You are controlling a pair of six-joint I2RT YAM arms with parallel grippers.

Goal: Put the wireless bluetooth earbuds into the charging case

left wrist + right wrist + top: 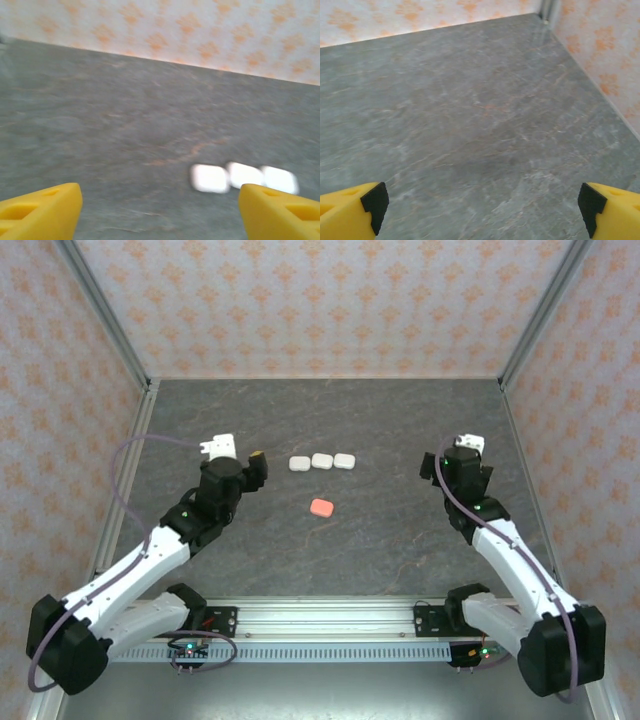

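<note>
Three white charging cases point(321, 462) lie in a row at the middle of the table, and a pink case point(321, 507) lies alone a little nearer. The white cases show blurred in the left wrist view point(210, 178), ahead and to the right of my fingers. My left gripper point(250, 462) point(160, 212) hovers left of the row, open, with bare table between its yellow fingertips. My right gripper point(458, 465) point(480, 210) is open over bare table at the right, well away from the cases. The earbuds are out of view.
The dark marbled tabletop point(400, 420) is enclosed by patterned walls on three sides with metal corner posts point(540, 310). A metal rail point(330, 620) carrying both arm bases runs along the near edge.
</note>
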